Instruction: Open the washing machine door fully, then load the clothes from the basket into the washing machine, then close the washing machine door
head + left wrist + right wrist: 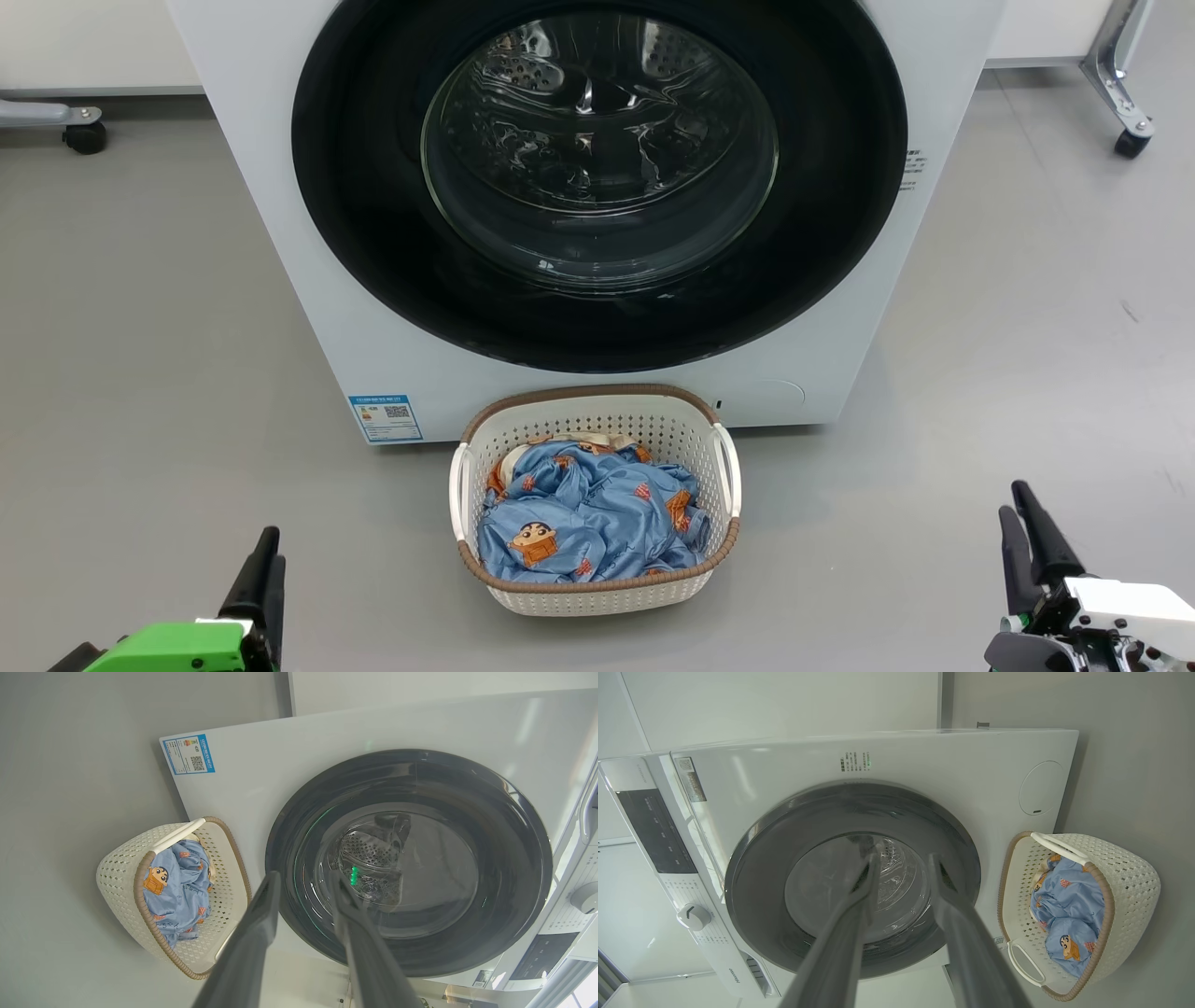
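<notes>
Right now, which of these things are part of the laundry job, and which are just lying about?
Job: washing machine, its door, basket, clothes.
Lying about: caster wheel, metal wheeled leg.

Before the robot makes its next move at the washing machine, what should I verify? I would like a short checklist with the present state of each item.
1. Is the door open for loading: not ok, it is shut against the washing machine.
2. Are the clothes ready: ok, they lie in the basket on the floor.
3. Is the left gripper free: ok, jaws apart, holding nothing.
4. Is the right gripper free: ok, jaws apart, holding nothing.
5. Where to grip the door: cannot tell, its rim looks smooth all round.
</notes>
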You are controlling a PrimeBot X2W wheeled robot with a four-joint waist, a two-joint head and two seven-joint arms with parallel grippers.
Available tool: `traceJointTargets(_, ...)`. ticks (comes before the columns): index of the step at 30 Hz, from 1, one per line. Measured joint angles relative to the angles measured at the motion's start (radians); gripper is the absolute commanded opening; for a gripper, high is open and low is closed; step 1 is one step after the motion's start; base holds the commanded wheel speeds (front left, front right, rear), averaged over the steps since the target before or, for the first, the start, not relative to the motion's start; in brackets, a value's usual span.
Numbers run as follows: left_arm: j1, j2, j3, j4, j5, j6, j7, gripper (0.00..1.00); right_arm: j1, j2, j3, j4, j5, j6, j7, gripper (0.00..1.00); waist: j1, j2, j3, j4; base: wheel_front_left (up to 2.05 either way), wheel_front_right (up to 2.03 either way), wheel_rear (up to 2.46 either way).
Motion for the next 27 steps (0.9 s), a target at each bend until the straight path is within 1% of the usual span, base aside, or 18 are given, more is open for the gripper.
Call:
traceJointTargets(13, 0.007, -0.003, -0.010, -0.013, 0.012, 0.000, -0.036, 1.00, 0.005, -0.001, 0.003, -0.025, -0.011, 0.000, -0.032, 1.00, 0.0000, 0.0000, 0.003, -0.002, 0.00, 0.00, 0.00)
traceJointTargets(18, 0.007, -0.003, -0.016, -0.020, 0.055, 0.000, -0.054, 1.00, 0.005, -0.001, 0.009, -0.044, -0.033, 0.000, -0.047, 1.00, 0.0000, 0.0000, 0.004, -0.003, 0.00, 0.00, 0.00)
traceJointTargets(25, 0.006, -0.001, -0.031, -0.031, 0.078, 0.000, -0.078, 1.00, 0.005, -0.010, 0.018, -0.068, -0.070, 0.000, -0.073, 1.00, 0.0000, 0.0000, 0.006, -0.005, 0.00, 0.00, 0.00)
traceJointTargets(27, 0.006, 0.002, -0.036, -0.036, 0.106, 0.000, -0.084, 1.00, 0.005, -0.014, 0.023, -0.074, -0.090, 0.000, -0.083, 1.00, 0.0000, 0.0000, 0.006, -0.006, 0.00, 0.00, 0.00)
